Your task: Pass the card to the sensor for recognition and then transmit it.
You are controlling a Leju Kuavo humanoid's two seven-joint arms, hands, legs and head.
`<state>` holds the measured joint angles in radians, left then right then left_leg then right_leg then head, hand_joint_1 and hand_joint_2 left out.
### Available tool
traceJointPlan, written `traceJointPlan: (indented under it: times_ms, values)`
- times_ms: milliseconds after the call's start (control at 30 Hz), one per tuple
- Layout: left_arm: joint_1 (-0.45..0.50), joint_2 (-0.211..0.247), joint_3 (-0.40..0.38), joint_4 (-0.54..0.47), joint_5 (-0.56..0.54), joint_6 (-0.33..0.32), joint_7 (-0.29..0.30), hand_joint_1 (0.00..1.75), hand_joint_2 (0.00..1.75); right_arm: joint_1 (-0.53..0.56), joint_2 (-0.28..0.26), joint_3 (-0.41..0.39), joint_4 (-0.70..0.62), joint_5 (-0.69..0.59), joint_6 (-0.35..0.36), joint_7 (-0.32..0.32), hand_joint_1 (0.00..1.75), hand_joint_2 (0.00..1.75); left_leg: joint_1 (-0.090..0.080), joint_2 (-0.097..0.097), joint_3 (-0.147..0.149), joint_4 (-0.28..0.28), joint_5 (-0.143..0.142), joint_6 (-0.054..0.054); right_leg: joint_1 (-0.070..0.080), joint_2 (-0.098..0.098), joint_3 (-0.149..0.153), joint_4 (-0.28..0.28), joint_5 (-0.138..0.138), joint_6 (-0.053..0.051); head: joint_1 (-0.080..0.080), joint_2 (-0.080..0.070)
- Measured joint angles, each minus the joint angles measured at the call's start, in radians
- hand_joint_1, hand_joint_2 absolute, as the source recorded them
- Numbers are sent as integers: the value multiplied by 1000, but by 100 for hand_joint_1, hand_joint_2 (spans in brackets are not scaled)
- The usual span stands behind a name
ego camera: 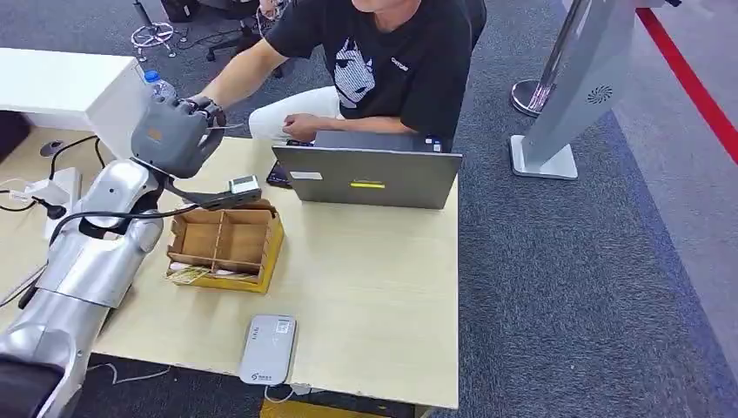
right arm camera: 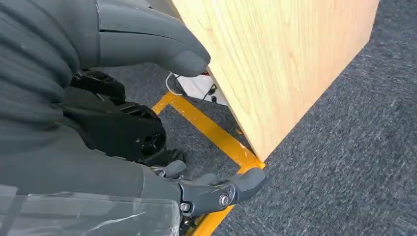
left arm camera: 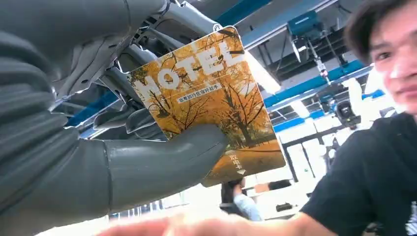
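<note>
You had the left hand (ego camera: 174,135) raised over the far left of the table (ego camera: 383,279), thumb and fingers clamped on the hotel card (left arm camera: 211,103). A person's hand (ego camera: 205,106) met it there, clear of the card's far edge. The sensor (ego camera: 268,349) lay at the near table edge, well apart from the card. The cardboard divider box (ego camera: 224,246) sat between them, a laptop (ego camera: 370,174) to its far right. Your right hand (right arm camera: 147,123) hung beside the table's side panel, fingers loosely apart, holding nothing.
</note>
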<state>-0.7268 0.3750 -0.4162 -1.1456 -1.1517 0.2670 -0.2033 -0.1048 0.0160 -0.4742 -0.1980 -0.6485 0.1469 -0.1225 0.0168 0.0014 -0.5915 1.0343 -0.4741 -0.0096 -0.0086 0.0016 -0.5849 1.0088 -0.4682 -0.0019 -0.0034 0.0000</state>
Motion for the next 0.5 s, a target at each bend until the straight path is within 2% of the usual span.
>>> traceJointPlan:
  times_ms: [433, 467, 500]
  values:
    - [5, 16, 23, 6, 1, 25, -2, 175, 175, -1, 0, 2, 0, 0, 0, -1, 0, 175, 0, 0, 0, 0, 0, 0, 0, 0, 0, 0, 0, 0, 0, 0]
    - [7, 16, 24, 6, 0, 27, -3, 166, 175, -1, 0, 2, 0, 0, 0, -1, 0, 175, 0, 0, 0, 0, 0, 0, 0, 0, 0, 0, 0, 0, 0, 0]
    - [10, 17, 24, 6, -1, 32, -4, 150, 175, 0, 0, 2, 0, 0, 0, -2, 0, 175, 0, 0, 0, 0, 0, 0, 0, 0, 0, 0, 0, 0, 0, 0]
